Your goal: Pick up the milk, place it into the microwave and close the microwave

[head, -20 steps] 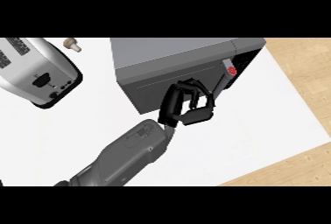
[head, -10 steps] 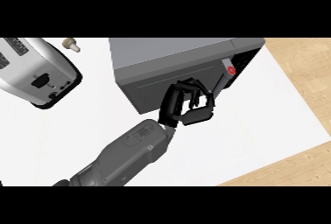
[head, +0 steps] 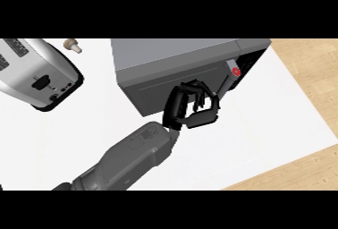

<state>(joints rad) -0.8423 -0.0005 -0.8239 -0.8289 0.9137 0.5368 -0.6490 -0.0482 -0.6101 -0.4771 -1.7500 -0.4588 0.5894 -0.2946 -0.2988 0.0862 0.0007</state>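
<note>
The left hand (head: 192,107) is at the front face of the microwave (head: 178,60), which stands at the far edge of the white counter (head: 277,129), toward its right corner. The fingers are curled and hold nothing visible; the knuckles lie against or just beside the dark door (head: 155,89). The door appears nearly or fully shut, with a narrow strip and a red button (head: 235,72) showing at its right side. The milk is not visible; it is presumably inside the microwave, which cannot be confirmed. The step in hand is judged to be closing the door. Push with the backs of the fingers, square to the panel and near its free edge, until the door seats flush. Avoid touching the red button. The right hand is not in view. A toaster (head: 36,74) stands at the far left corner, well apart.
</note>
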